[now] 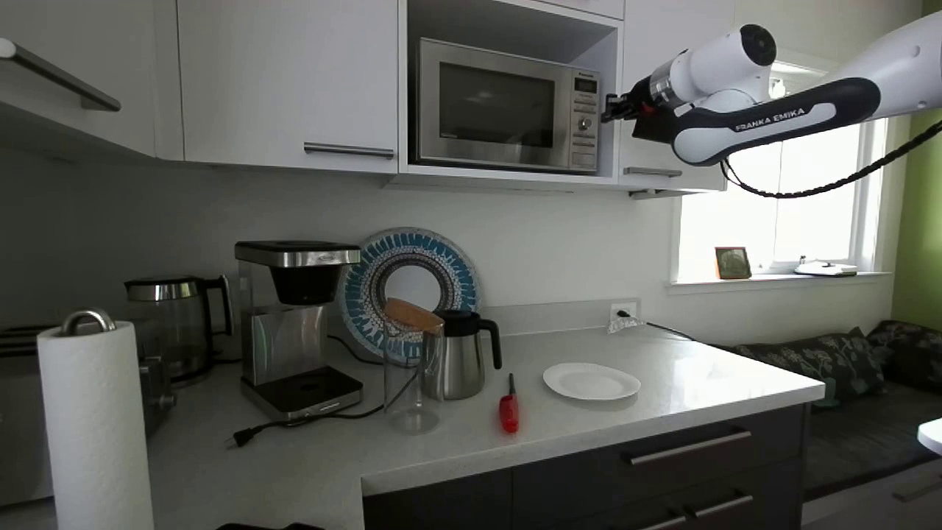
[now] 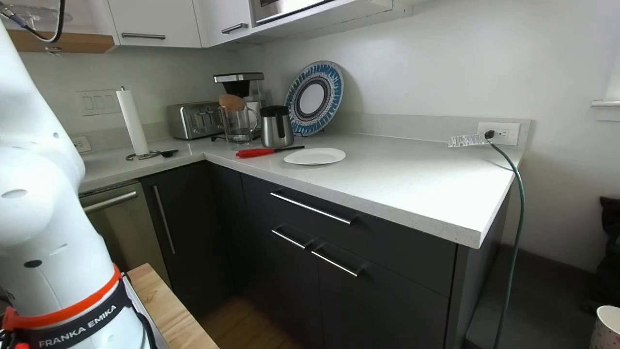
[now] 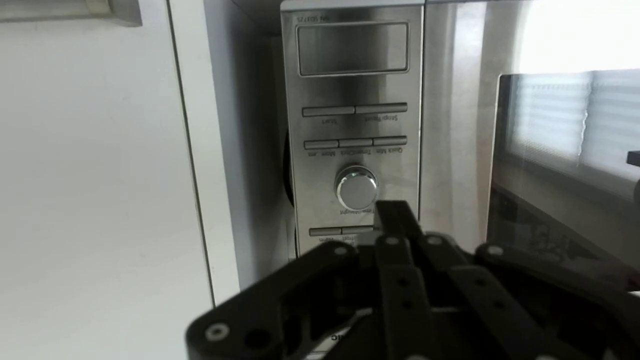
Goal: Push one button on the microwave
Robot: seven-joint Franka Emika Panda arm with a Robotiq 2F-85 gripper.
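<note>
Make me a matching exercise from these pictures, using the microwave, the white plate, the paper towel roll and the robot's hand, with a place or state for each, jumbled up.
1. microwave
2. white plate
3. paper towel roll
4. hand

A. standing on end
B. black, with its jaws shut
C. inside the cabinet niche
D. lying flat on the counter

Pairs: 1-C, 2-D, 3-A, 4-B
</note>
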